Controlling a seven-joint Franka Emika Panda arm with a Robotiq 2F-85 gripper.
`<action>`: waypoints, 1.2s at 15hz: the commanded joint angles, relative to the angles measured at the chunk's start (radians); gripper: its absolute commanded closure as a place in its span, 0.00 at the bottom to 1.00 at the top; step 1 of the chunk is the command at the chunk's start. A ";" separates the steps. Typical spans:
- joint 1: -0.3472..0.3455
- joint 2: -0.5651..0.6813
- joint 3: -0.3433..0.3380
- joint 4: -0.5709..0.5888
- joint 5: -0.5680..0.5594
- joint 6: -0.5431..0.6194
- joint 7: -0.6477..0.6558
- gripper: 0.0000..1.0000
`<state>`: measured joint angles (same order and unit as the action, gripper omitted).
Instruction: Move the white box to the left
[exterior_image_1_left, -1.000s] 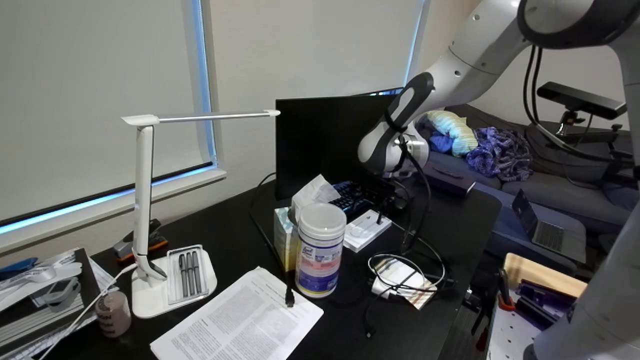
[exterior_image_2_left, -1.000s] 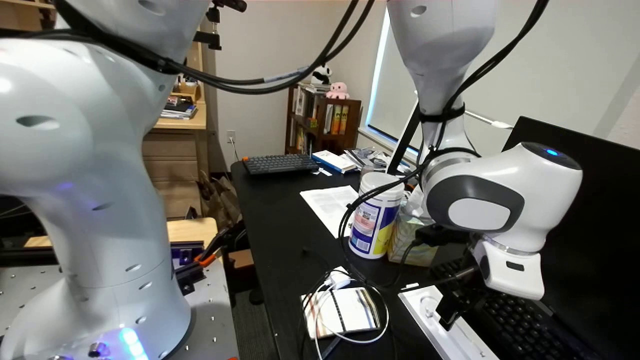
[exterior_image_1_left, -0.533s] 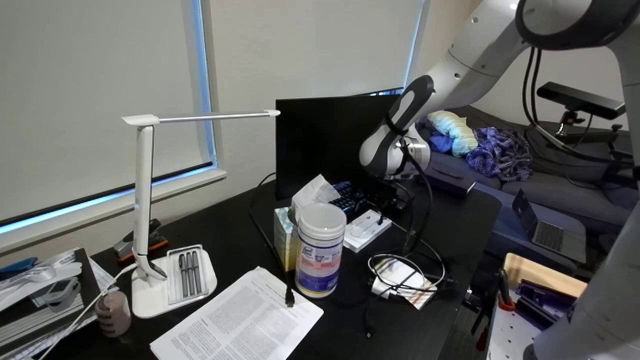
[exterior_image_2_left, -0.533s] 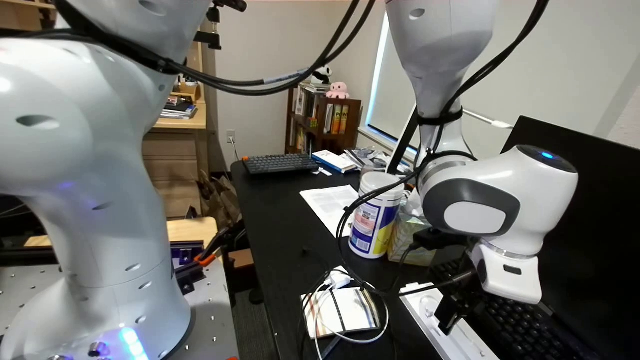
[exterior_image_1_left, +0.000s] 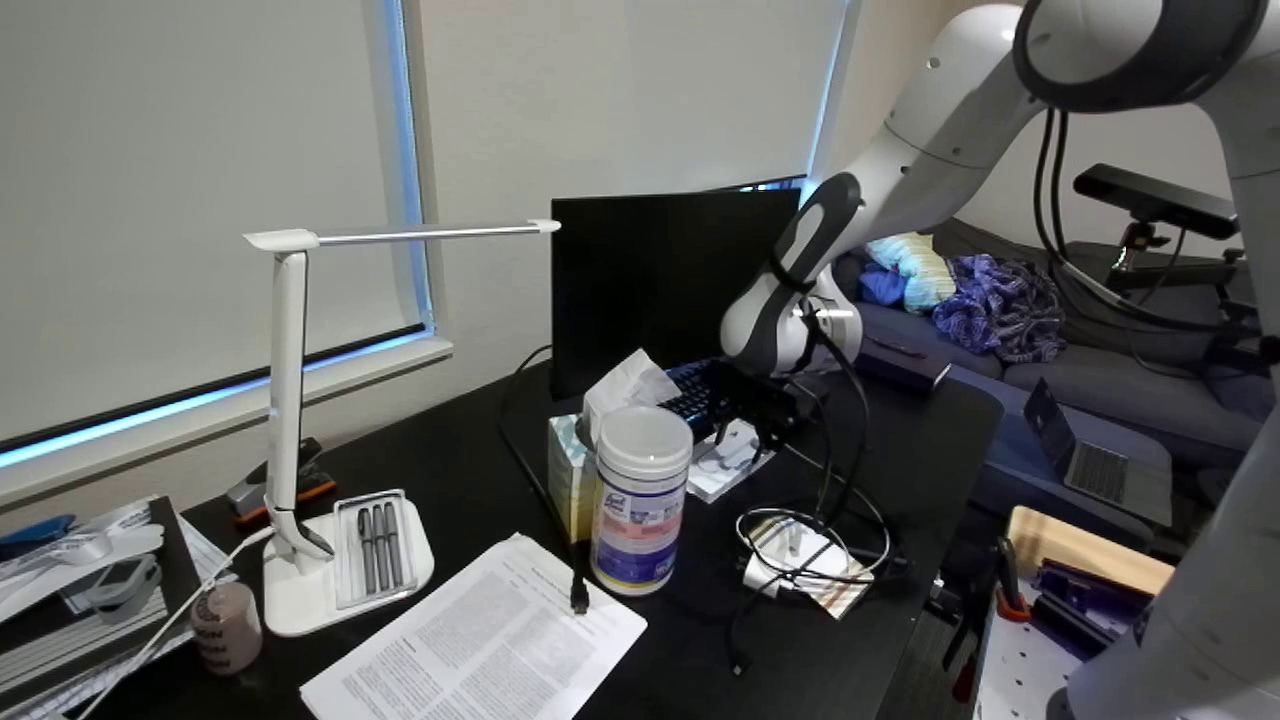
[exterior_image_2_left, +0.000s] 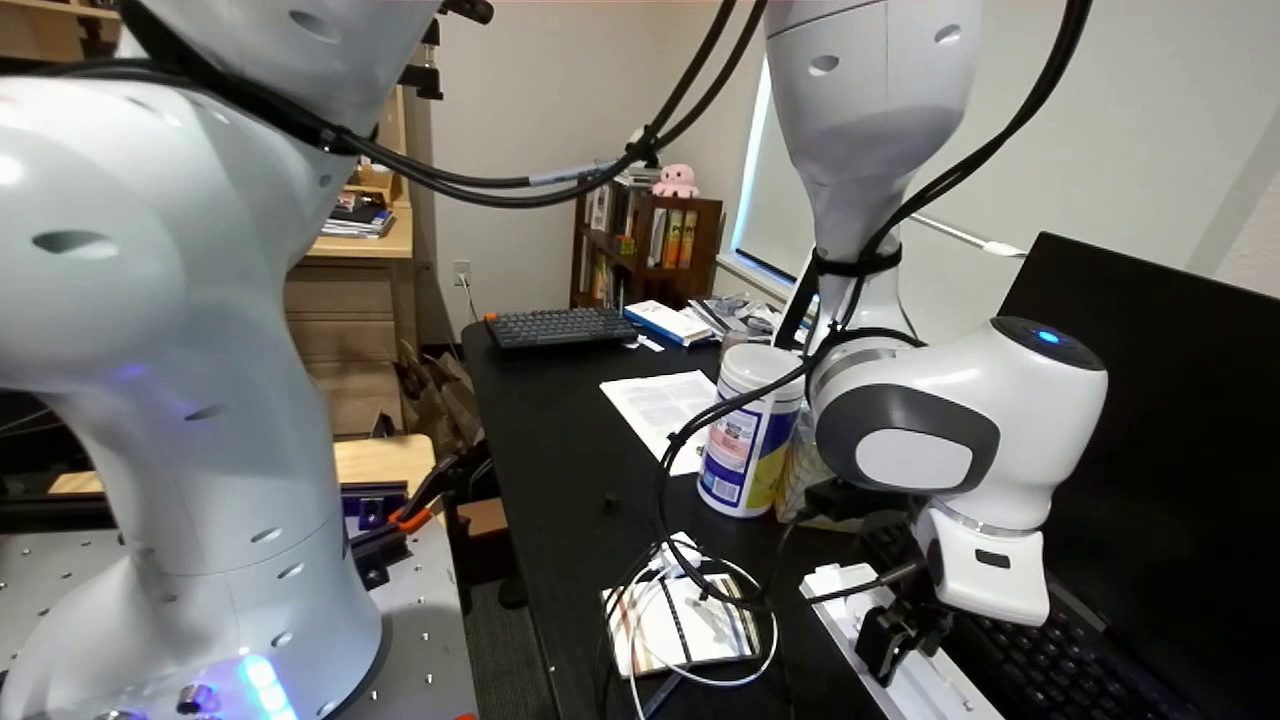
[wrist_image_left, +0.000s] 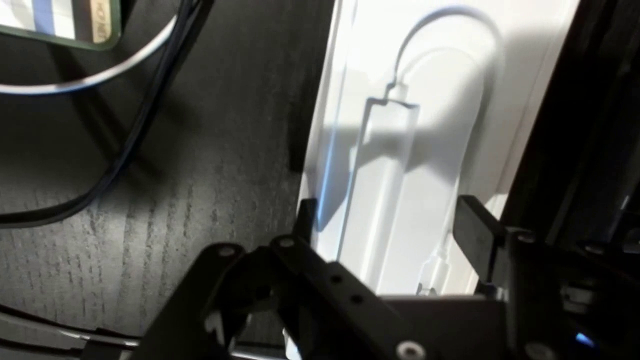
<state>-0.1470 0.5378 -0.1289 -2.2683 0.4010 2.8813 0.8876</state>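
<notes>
The white box (exterior_image_1_left: 712, 478) is low and rectangular and lies on the black desk beside the keyboard. It also shows in an exterior view (exterior_image_2_left: 835, 590), partly hidden by the gripper. In the wrist view the white box (wrist_image_left: 450, 115) shows a moulded top with a slim bar-shaped recess and cable-like curve. My gripper (wrist_image_left: 387, 215) is open over the box, with one finger at its left long edge and the other toward its right edge. The gripper also shows in an exterior view (exterior_image_2_left: 890, 640), low over the box. Whether the fingers touch it I cannot tell.
The wipes canister (exterior_image_1_left: 640, 510) and a tissue box (exterior_image_1_left: 570, 475) stand close to the box. A keyboard (exterior_image_2_left: 1045, 655) and monitor (exterior_image_2_left: 1150, 430) are on its other side. A striped notebook (exterior_image_2_left: 705, 625) with white and black cables lies near. Papers (exterior_image_1_left: 480, 640) lie beyond the canister.
My gripper has moved down to the white box and a little across it, toward the canister side in an exterior view. The arm's hanging cables swung with it. The box has not visibly moved.
</notes>
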 joint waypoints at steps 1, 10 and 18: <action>-0.007 0.005 0.015 -0.011 0.028 0.031 -0.036 0.59; 0.006 0.010 0.001 -0.008 0.010 0.010 -0.031 0.46; 0.019 0.050 -0.009 -0.007 0.002 -0.001 -0.041 0.45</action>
<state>-0.1393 0.5731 -0.1268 -2.2699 0.4002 2.8805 0.8715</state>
